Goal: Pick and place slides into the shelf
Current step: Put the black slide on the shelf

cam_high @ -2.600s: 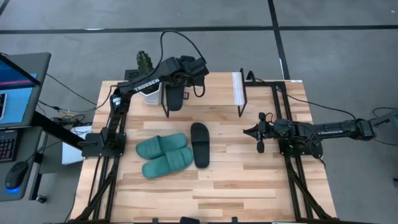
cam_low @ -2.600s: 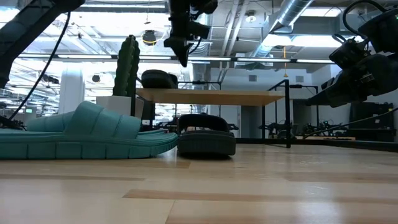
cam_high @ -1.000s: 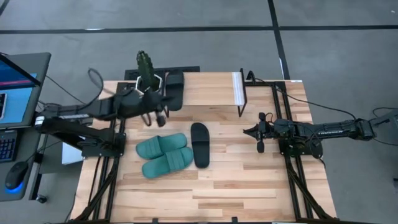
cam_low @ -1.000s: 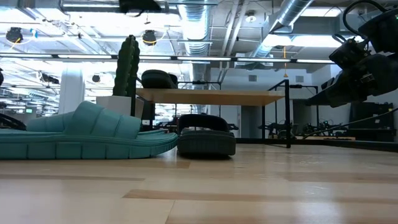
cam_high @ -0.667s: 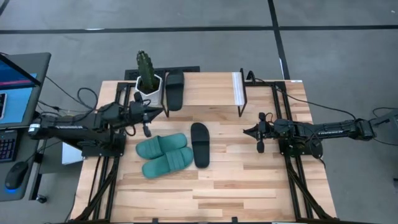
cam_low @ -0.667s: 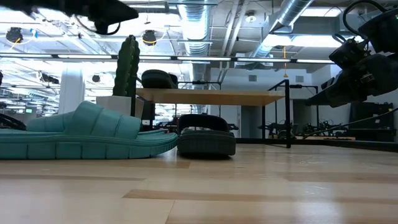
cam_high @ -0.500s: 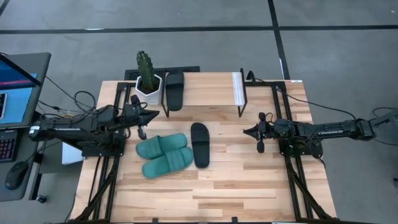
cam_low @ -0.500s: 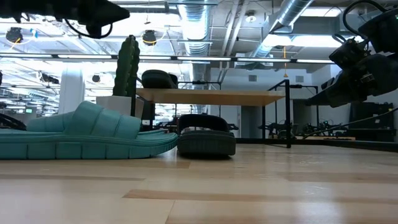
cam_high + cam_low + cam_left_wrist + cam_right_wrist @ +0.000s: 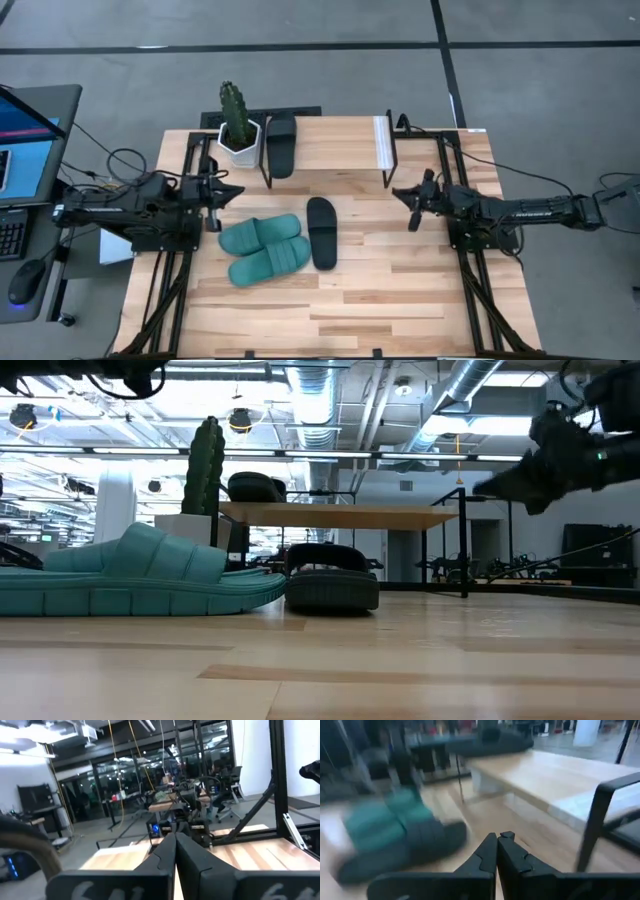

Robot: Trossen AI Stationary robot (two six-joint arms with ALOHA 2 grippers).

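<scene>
One black slide (image 9: 281, 146) already up on the shelf (image 9: 340, 146), at the panel's 9 o'clock end, lying across it; tucked to that side, seemingly to leave bare wood for the other three. Its mate, the second black slide (image 9: 321, 232), flat on the table just at 6 o'clock of the shelf, touching the teal pair (image 9: 262, 248) at its 9 o'clock; grouped close, likely so either arm can reach. Beyond them at 9 o'clock, the left gripper (image 9: 224, 192), high over the table edge beside a potted cactus (image 9: 236, 124), jaws pressed together on nothing, well apart from any slide; looks parked out of the way. At 3 o'clock of the loose black slide, the right gripper (image 9: 402, 197), jaws likewise pressed together and empty, nose pointed toward that slide and the teal ones in its wrist view; probably lining up for the next pick, with jaws to be spread first.
</scene>
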